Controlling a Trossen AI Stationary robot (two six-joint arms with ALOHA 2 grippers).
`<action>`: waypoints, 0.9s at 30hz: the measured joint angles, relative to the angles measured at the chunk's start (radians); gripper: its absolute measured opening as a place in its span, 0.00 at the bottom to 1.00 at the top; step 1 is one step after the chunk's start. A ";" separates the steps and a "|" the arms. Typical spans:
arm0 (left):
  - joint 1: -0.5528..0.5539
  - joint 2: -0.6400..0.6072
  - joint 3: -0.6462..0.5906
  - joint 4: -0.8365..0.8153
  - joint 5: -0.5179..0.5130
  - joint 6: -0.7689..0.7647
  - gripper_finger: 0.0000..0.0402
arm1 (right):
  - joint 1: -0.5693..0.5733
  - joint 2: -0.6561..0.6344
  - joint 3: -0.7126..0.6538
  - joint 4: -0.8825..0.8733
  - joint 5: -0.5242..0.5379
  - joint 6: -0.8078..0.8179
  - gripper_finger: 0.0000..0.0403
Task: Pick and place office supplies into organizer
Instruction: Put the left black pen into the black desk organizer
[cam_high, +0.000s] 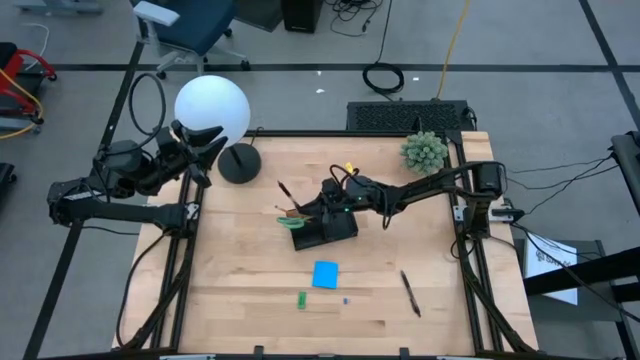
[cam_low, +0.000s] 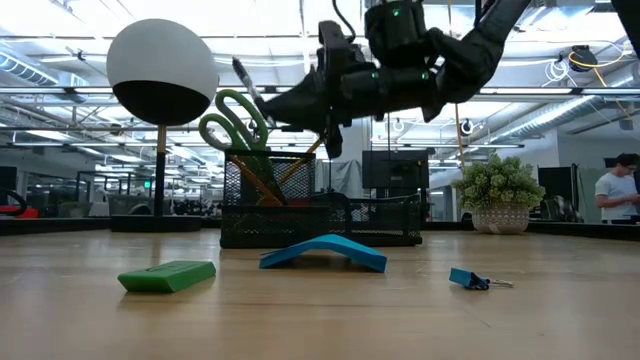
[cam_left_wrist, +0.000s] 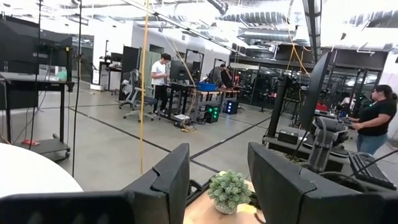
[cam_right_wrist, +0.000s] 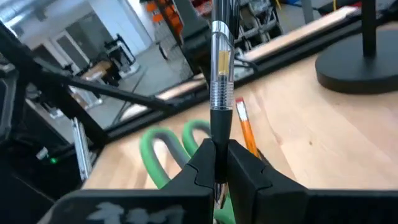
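Right gripper (cam_right_wrist: 217, 163): positioned above the low black mesh organizer tray (cam_high: 325, 228) at table centre, jaws pinching a clear-barrelled black pen (cam_right_wrist: 219, 74). Pen held above the green-handled scissors (cam_right_wrist: 177, 149) and the orange pencil (cam_right_wrist: 246, 129), both standing in the tray's tall compartment.

Left gripper (cam_left_wrist: 217, 180): parked off the table's 10 o'clock edge, beside the white globe lamp (cam_high: 211, 108); fingers spread, nothing between them.

Remaining on the light wooden table (cam_high: 230, 290):
- Blue square note pad (cam_high: 325, 274), 6 o'clock of the tray, bowed upward in the low view.
- Small flat green piece (cam_high: 301, 299), 7 o'clock of the note pad.
- Tiny blue binder clip (cam_low: 467, 279), just 5 o'clock of the note pad.
- Second black pen (cam_high: 410, 293), 4 o'clock of the tray, well apart.

Fuzzy green plant ball (cam_high: 424, 152): at 1 o'clock near the far edge.
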 joint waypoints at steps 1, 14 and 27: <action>0.000 0.000 0.000 0.000 0.000 -0.007 0.40 | -0.004 0.004 0.000 -0.001 -0.017 -0.012 0.02; 0.000 0.000 0.000 -0.052 0.000 -0.068 0.40 | -0.052 0.013 0.003 -0.065 -0.101 -0.138 0.02; 0.000 0.000 0.000 -0.060 -0.001 -0.064 0.40 | -0.052 -0.031 -0.002 -0.111 -0.081 -0.141 0.01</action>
